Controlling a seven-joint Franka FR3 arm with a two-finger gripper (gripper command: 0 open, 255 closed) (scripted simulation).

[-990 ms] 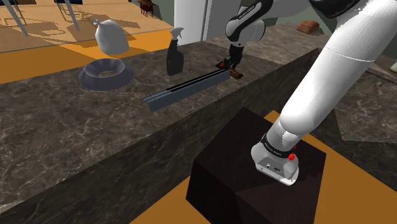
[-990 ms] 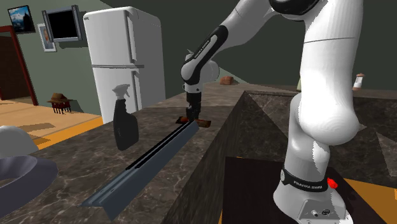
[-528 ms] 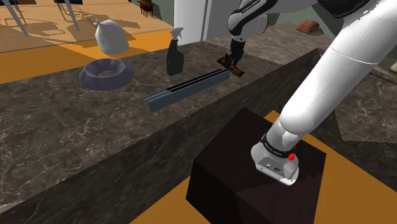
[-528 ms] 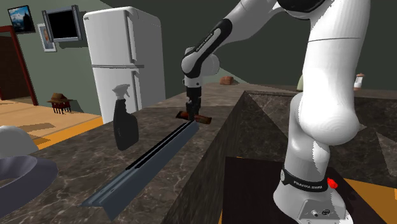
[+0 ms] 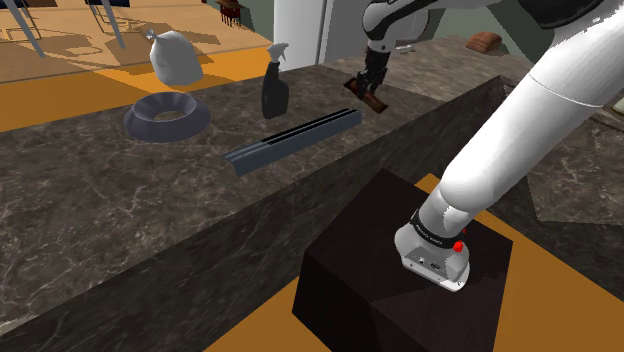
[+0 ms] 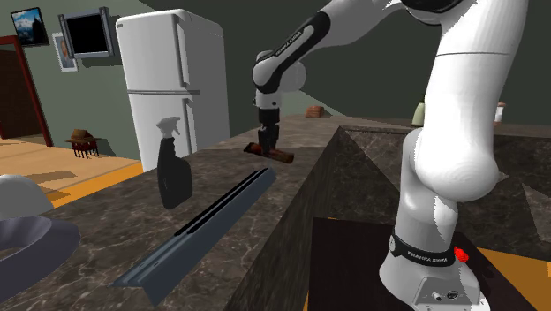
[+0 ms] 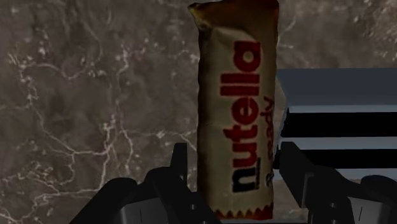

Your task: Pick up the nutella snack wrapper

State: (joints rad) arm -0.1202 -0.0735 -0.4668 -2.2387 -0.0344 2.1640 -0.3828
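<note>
- While it is clamped between the black fingers [image 7: 180, 167], the nutella snack wrapper [image 7: 236, 108] stretches lengthways away from the hand. It is cream with browned ends, and "nutella" runs along it in black and red letters. The small print beside the logo reads "ready", partly cut off at the edge.
- From the shoulder view the wrapper [image 5: 368, 100] is a small brown sliver under the hand, with no lettering legible. In the second exterior view it [image 6: 270, 153] hangs tilted, one end lower. It looks clear of the surface, though the gap beneath is hard to judge.
- The gripper [image 7: 234, 167] is closed on the wrapper. One finger presses each long side near the crimped end closest to the hand, so the jaws stand only a wrapper's width apart. In the outside views the gripper [image 5: 370, 88] [image 6: 265, 141] points down at the worktop.
- A dark marbled counter [image 7: 83, 95] lies below.
- A dark grey rail [image 7: 337, 83] lies just beside the wrapper, cut off by the frame edge and crossed by two black bands. In the shoulder view it [image 5: 295, 138] lies long across the counter, one end near the gripper.
- A dark spray bottle [image 5: 275, 82] stands upright beside the rail.
- A grey ring-shaped bowl [image 5: 167, 116] and a pale knotted bag [image 5: 174, 57] sit well apart from the wrapper. The second exterior view's left edge crops both.
</note>
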